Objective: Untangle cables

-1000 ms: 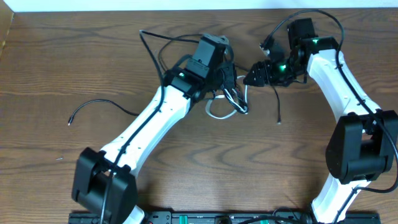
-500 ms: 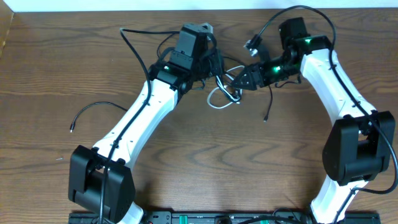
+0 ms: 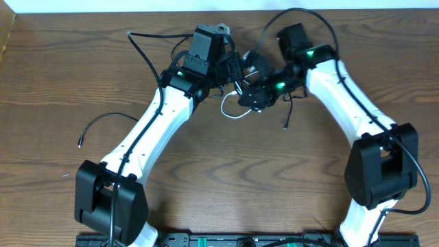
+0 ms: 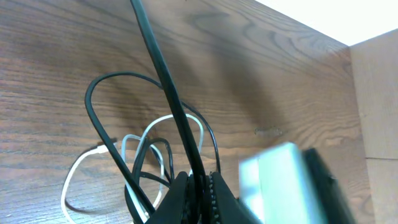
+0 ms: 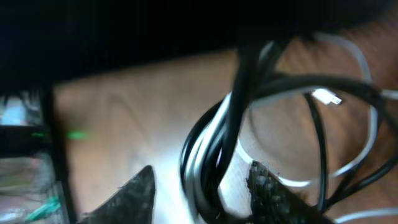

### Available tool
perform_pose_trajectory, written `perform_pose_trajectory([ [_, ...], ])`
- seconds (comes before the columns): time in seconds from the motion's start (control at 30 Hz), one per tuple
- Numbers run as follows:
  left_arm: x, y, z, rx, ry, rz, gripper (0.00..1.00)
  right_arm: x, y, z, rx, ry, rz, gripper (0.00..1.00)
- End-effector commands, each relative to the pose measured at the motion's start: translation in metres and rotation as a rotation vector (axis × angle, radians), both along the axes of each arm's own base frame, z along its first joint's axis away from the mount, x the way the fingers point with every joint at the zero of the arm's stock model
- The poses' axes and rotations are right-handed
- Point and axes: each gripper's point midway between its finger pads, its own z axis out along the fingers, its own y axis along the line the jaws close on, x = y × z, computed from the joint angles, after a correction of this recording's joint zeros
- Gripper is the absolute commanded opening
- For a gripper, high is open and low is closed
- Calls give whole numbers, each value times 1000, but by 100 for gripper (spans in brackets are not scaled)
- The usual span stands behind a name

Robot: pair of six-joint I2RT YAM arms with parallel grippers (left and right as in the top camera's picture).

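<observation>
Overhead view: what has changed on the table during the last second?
The right gripper moved left, and its open jaws now straddle the black cable and white cable. The left gripper, shut on the black cable, drew back slightly toward the far left, dragging the loops along. The black right end slid left too. The left end stayed almost in place.

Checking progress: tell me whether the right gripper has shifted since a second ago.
Yes. The right gripper has moved left, toward the table's left edge.

Glossy black cable and smooth white cable on matt, grained wood table
</observation>
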Motion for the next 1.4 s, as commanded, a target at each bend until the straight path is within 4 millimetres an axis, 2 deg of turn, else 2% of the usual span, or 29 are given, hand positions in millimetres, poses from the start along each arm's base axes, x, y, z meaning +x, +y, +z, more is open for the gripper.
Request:
perform_pose_trajectory([
  [0.0, 3, -1, 7, -16, -10, 4, 7, 10, -10, -17, -134, -26, -104, 33],
  [0.13, 4, 1, 7, -15, -10, 8, 7, 19, -11, -21, -160, -26, -181, 1],
  [0.27, 13, 18, 7, -15, -10, 47, 7, 23, -18, -10, -140, 7, -266, 1],
  [0.43, 27, 53, 6, -11, -3, 125, 8, 28, -45, 26, -106, -8, -369, 1],
  [0.47, 30, 64, 4, -9, 5, 146, 7, 32, -56, 35, -95, -9, -421, 1],
  [0.57, 33, 81, 0, -2, 26, 181, 8, 43, -87, 49, -70, 17, -558, 1],
  [0.83, 31, 87, -3, 11, 41, 187, 7, 52, -140, 38, -111, 89, -740, 1],
  [0.93, 32, 90, -4, 16, 40, 190, 7, 59, -182, 28, -209, 122, -962, 1],
  [1.03, 33, 98, -6, 21, 49, 204, 8, 55, -241, 13, -357, 148, -1232, 1],
  [1.1, 32, 106, -8, 25, 66, 218, 7, 50, -264, 2, -429, 152, -1297, 1],
  [1.17, 30, 113, -12, 31, 86, 232, 8, 46, -268, -10, -451, 181, -1300, 1],
  [1.2, 28, 116, -14, 35, 98, 237, 8, 43, -263, -20, -446, 214, -1277, 1],
  [1.27, 27, 116, -15, 44, 102, 226, 7, 44, -243, -30, -395, 239, -1160, 1],
  [1.3, 26, 114, -15, 43, 99, 211, 7, 46, -226, -33, -340, 241, -1063, 1],
  [1.37, 25, 110, -14, 29, 100, 194, 7, 49, -199, -27, -238, 223, -909, 1],
])
